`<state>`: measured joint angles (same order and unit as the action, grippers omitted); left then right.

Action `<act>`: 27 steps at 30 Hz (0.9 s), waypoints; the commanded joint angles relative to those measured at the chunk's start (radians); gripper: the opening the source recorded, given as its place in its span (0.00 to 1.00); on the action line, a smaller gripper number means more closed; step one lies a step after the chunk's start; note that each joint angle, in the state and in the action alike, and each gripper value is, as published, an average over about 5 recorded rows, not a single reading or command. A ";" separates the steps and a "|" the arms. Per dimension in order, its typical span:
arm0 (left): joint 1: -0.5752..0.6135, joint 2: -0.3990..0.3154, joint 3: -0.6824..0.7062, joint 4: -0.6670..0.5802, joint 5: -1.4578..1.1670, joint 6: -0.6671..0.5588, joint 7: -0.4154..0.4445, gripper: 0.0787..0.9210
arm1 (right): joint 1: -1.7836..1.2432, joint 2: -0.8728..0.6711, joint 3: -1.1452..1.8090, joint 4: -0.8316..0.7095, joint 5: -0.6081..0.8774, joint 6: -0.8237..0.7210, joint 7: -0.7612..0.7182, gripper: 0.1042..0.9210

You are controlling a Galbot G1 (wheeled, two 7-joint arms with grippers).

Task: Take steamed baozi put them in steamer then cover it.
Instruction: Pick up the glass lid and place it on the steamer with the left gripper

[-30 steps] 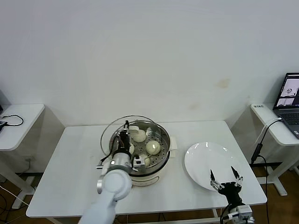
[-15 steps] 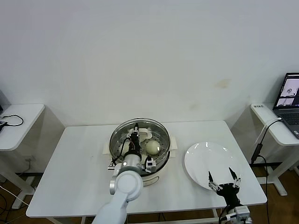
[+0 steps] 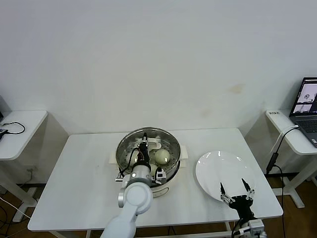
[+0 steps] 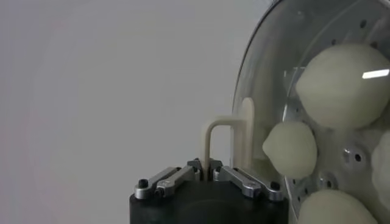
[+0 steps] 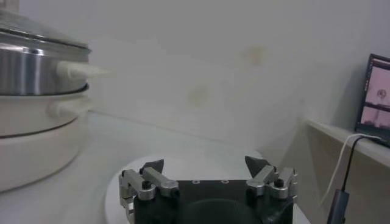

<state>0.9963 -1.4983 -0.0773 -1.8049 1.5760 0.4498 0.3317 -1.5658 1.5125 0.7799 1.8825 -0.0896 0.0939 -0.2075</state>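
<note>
The steel steamer stands on its cream base at the table's middle. The clear glass cover lies on top of it; its rim lines up with the pot. My left gripper is shut on the cover's cream handle at the centre. Several cream-white baozi show through the glass, also in the left wrist view. My right gripper is open and empty over the near edge of the white plate. The steamer also shows in the right wrist view.
The empty white plate sits right of the steamer, apart from it. A side table with a laptop and a cable stands at the far right. Another side table with a cable is at the far left.
My left gripper has carried the cover to the right and down, from tilted off the steamer's left side to lying on the steamer. The right gripper has barely moved.
</note>
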 commanded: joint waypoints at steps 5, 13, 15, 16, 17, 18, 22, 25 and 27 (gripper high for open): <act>0.000 -0.006 -0.004 0.017 0.010 -0.004 -0.001 0.08 | -0.009 0.001 -0.001 0.008 0.001 0.003 -0.002 0.88; 0.003 -0.009 -0.010 0.020 0.003 -0.007 -0.009 0.08 | -0.012 0.001 -0.004 0.011 0.002 0.004 -0.003 0.88; 0.008 -0.008 -0.010 0.016 -0.002 -0.009 -0.010 0.08 | -0.012 0.001 -0.004 0.011 0.001 0.005 -0.003 0.88; 0.010 -0.008 -0.010 0.013 -0.004 -0.010 -0.011 0.08 | -0.013 0.001 -0.004 0.011 0.001 0.005 -0.003 0.88; 0.013 -0.007 -0.010 0.009 -0.006 -0.011 -0.011 0.08 | -0.013 0.001 -0.004 0.011 0.001 0.005 -0.003 0.88; 0.016 -0.006 -0.010 0.004 -0.009 -0.011 -0.012 0.08 | -0.014 0.001 -0.005 0.011 0.001 0.005 -0.004 0.88; 0.028 0.000 -0.009 -0.026 -0.019 -0.013 -0.014 0.17 | -0.015 0.002 -0.005 0.013 0.000 0.005 -0.004 0.88; 0.039 0.010 -0.009 -0.051 -0.024 -0.017 -0.017 0.27 | -0.017 0.004 -0.007 0.015 -0.003 0.005 -0.004 0.88; 0.049 0.016 -0.011 -0.068 -0.024 -0.023 -0.021 0.34 | -0.019 0.005 -0.008 0.016 -0.005 0.006 -0.004 0.88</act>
<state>1.0253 -1.4919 -0.0868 -1.8207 1.5576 0.4343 0.3146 -1.5822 1.5157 0.7735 1.8966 -0.0922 0.0991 -0.2110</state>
